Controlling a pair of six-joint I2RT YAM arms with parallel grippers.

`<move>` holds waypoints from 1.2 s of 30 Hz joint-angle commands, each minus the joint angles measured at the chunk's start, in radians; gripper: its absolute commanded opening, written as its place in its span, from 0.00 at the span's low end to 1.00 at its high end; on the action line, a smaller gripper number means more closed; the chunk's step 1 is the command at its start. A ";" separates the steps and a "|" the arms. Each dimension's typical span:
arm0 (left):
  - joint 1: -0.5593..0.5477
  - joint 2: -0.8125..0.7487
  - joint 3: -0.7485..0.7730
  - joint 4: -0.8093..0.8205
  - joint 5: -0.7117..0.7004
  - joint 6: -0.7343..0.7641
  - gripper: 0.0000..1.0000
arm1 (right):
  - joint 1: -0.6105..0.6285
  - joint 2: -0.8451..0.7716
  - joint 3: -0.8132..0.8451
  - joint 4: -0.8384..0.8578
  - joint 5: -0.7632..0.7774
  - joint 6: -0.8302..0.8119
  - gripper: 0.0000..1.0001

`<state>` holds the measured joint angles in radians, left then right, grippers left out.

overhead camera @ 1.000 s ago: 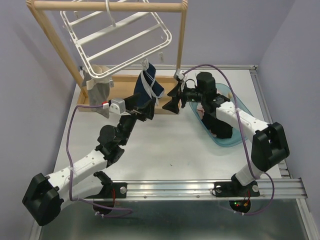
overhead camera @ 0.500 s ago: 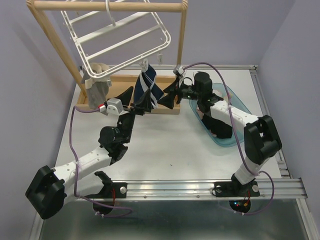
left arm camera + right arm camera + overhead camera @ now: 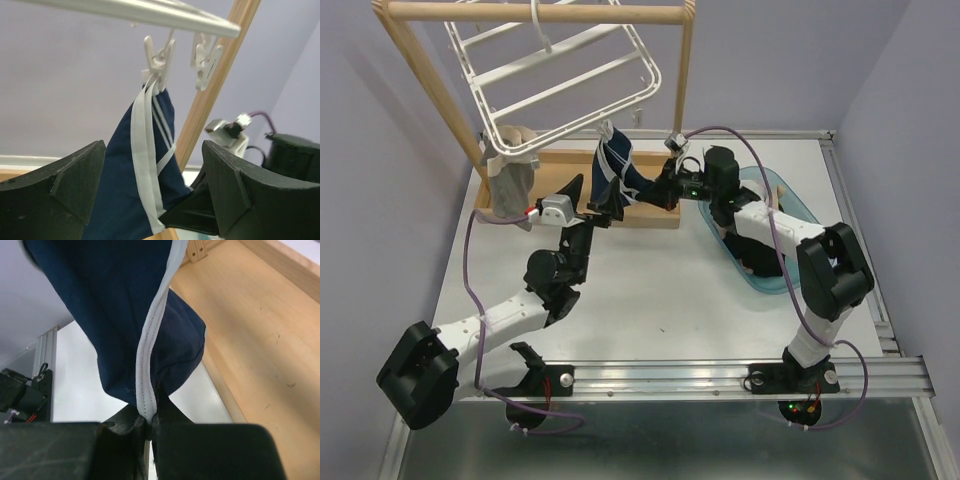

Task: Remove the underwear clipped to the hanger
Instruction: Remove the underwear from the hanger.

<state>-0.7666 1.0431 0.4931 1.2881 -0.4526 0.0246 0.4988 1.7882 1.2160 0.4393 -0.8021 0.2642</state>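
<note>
The navy underwear (image 3: 615,170) hangs by its white trim from one clip (image 3: 159,55) on the hanger (image 3: 125,11), which itself swings from the rail of the wooden stand (image 3: 530,13) at the far side of the worktop (image 3: 650,290). The right fingers (image 3: 149,430) are closed on the cloth's lowest fold, pinching right at the white seam, while the left fingers (image 3: 588,202) stand wide on either side of the garment from the left, gripping nothing. The main risk is that the pinch looks thin: it sits at the very edge of the fold, so a firm tug could let the cloth slide out before the clip gives way. A second risk is the hanger. It is free to tilt and swing on its hook, so a sideways or downward pull may drag the whole frame along instead of opening the clip, and could even lift the hook off the rail. Pulling hard might also stretch or tear the narrow trim, since that strip alone is caught in the clip. A swinging frame could shake the grey underwear (image 3: 510,180) clipped at its left corner. If the left fingers close now, they may catch the right fingers, which sit at the cloth's right edge. Once freed, the garment could drop on the stand's base, short of the blue tray (image 3: 772,289) on the right.
</note>
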 commanded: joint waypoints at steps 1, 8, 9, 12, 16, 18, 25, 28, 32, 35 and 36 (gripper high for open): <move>-0.005 0.049 0.041 0.286 -0.063 0.055 0.90 | -0.009 -0.101 -0.022 0.105 -0.020 0.012 0.00; -0.005 0.159 0.100 0.457 -0.072 0.121 0.92 | -0.042 -0.167 -0.065 0.104 -0.046 0.010 0.01; -0.005 0.170 0.110 0.464 -0.067 0.126 0.92 | -0.046 -0.176 -0.075 0.102 -0.048 0.007 0.00; -0.005 0.198 0.143 0.481 -0.051 0.133 0.91 | -0.051 -0.179 -0.091 0.101 -0.052 0.003 0.01; -0.005 0.228 0.177 0.517 -0.054 0.158 0.91 | -0.051 -0.170 -0.101 0.099 -0.063 0.003 0.01; -0.005 0.236 0.186 0.536 -0.051 0.164 0.91 | -0.051 -0.167 -0.104 0.099 -0.071 0.001 0.01; -0.005 0.278 0.225 0.602 -0.032 0.178 0.90 | -0.051 -0.159 -0.107 0.099 -0.085 0.000 0.00; -0.005 0.288 0.242 0.622 -0.029 0.186 0.90 | -0.051 -0.158 -0.110 0.099 -0.089 0.000 0.00; -0.005 0.291 0.262 0.619 -0.034 0.163 0.88 | -0.051 -0.156 -0.111 0.099 -0.092 -0.002 0.01; -0.005 0.265 0.249 0.590 -0.023 0.114 0.86 | -0.049 -0.156 -0.113 0.099 -0.091 -0.003 0.01; -0.005 0.258 0.240 0.579 -0.020 0.100 0.86 | -0.049 -0.156 -0.113 0.099 -0.092 -0.005 0.01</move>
<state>-0.7666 1.3479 0.7048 1.2911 -0.4797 0.1677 0.4492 1.6367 1.1172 0.4862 -0.8753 0.2680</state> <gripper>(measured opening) 0.868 0.035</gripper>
